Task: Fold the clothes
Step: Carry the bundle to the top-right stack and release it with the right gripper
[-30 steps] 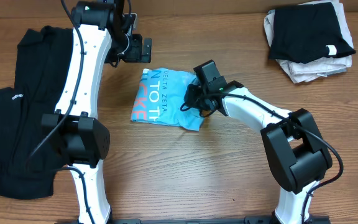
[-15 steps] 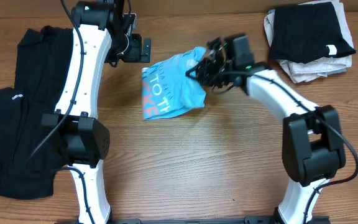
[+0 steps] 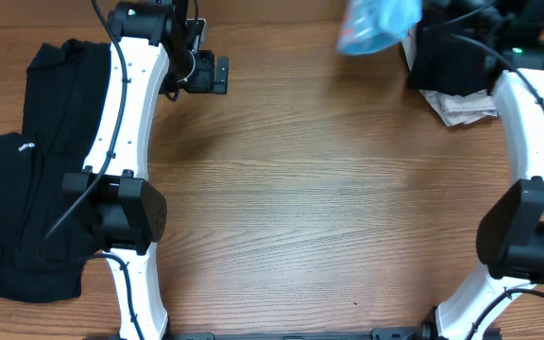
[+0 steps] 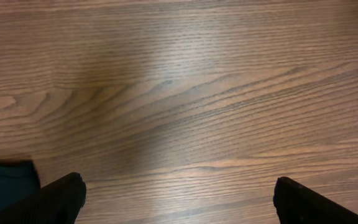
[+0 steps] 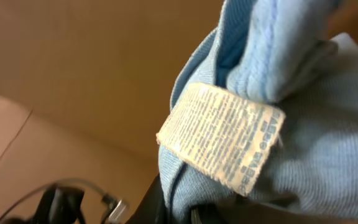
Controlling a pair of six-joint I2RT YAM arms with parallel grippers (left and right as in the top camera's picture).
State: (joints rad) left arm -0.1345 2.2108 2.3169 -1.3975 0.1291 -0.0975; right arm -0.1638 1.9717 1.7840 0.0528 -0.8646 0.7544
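Observation:
The clothes, a bunched light blue T-shirt (image 3: 376, 24), hang blurred in the air at the table's far edge, right of centre. My right gripper (image 3: 416, 19) is shut on the shirt. In the right wrist view the blue fabric (image 5: 316, 155) fills the right side, with a white care label (image 5: 222, 137) facing the camera and the dark fingers (image 5: 166, 202) pinching the cloth below it. My left gripper (image 3: 217, 74) hovers at the back left, open, and its two fingertips (image 4: 61, 199) stand wide apart over bare wood with nothing between them.
A heap of black garments (image 3: 36, 170) lies along the left side of the table. A stack of folded black and white clothes (image 3: 470, 71) sits at the back right, under the right arm. A dark cloth edge (image 4: 5, 180) shows at the left wrist view's lower left.
My right gripper closed on the blue shirt at mid-table, lifted it, and swung it to the far right edge near the folded stack. The left arm has not moved.

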